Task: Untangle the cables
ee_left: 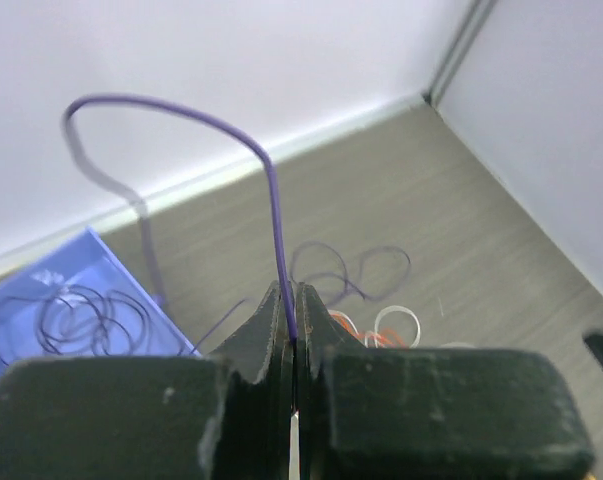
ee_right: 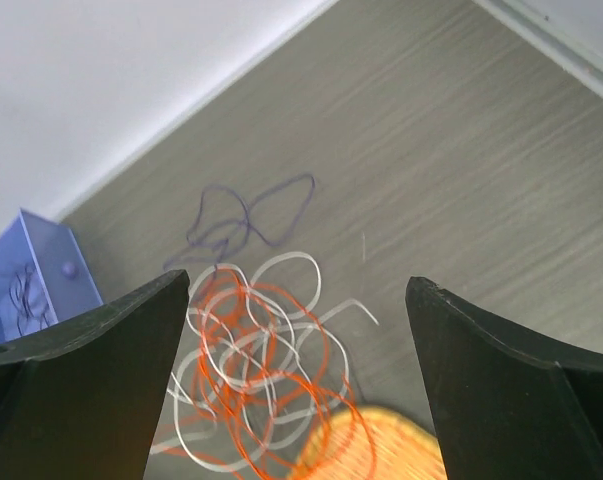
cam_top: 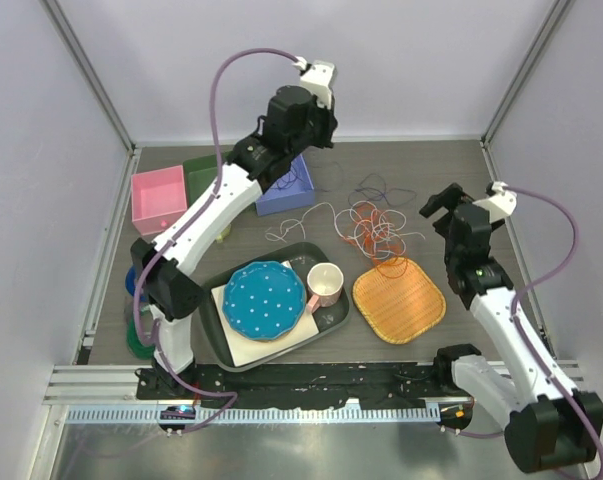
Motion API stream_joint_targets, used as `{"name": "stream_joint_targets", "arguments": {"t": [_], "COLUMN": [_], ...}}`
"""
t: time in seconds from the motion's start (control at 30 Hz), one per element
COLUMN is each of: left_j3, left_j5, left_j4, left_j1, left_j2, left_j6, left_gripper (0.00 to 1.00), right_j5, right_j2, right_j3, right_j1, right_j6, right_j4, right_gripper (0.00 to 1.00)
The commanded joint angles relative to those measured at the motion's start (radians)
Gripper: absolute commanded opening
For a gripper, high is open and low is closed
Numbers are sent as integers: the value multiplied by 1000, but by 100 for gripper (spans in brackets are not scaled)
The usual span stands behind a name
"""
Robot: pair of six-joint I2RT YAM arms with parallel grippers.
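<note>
Between the shut left fingers, a purple cable is being held clear. Beneath the wide-open, empty right fingers, orange cables and white cables are lying tangled, with most work remaining.

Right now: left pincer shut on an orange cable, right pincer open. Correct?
No. The left pincer is shut on a dark purple cable, not an orange one; the left wrist view shows it. The right pincer is open, as you said.
</note>
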Motion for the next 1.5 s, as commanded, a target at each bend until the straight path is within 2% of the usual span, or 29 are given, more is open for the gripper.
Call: {"name": "stream_joint_targets", "arguments": {"t": [0.0, 0.2, 0.33, 0.5, 0.63, 0.77, 0.93, 1.07, 1.47], "left_j3": [36, 63, 70, 51, 71, 113, 24, 34, 64], "left_j5": [0, -25, -44, -3, -63, -63, -32, -25, 51], "left_j4": [134, 243, 286, 304, 294, 246, 298, 295, 285], "left_j1": [15, 44, 116, 221, 247, 262, 262, 262, 261], "left_j2": [-76, -96, -82, -22, 65, 148, 179, 209, 156], "left_j6": [60, 131, 126, 70, 100, 100, 102, 88, 48], "left_gripper": [0, 0, 0, 0, 0, 0, 0, 0, 0], "right_j5": [-105, -216, -260, -305, -306, -280, -273, -259, -260], "right_j2": [-141, -196, -196, -207, -233, -247, -262, -264, -271], "right_j3": [-136, -193, -225, -242, -269, -272, -277, -279, -280], "right_j1": [-1, -1, -1, -1, -1, -1, -1, -2, -1], "right_j6": [-53, -42, -22, -7, 4, 2, 2, 1, -1], "right_j4": [50, 31, 27, 57, 83, 79, 82, 77, 83], "right_gripper": [96, 95, 95, 95, 95, 95, 95, 95, 95]}}
